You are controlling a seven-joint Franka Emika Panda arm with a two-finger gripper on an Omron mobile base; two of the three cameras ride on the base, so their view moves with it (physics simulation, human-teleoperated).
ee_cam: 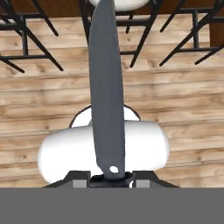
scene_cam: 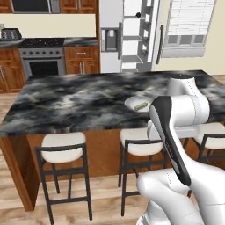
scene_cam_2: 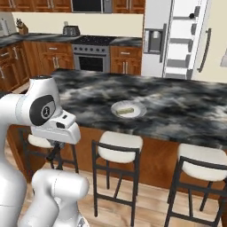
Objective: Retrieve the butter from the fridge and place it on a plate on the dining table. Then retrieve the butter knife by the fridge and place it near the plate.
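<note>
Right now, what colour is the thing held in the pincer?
Dark grey, a long flat butter knife with a small hole near its held end; the hand view shows it best.

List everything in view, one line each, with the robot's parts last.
dining table: one, black-and-grey marbled top, centre of the room
plate: one, white-grey, on the table's near side
butter: one, pale yellow-olive, lying on the plate
stools: three, white seats on black frames, along the table's near edge
fridge: one, light grey, back wall, one door open
stove: one, steel and black, between the wooden cabinets
toaster: one, grey, on the back counter
butter knife: one, dark grey, held over the wooden floor
arm: one, white, in front of the table
gripper: one, dark, shut on the butter knife
</note>
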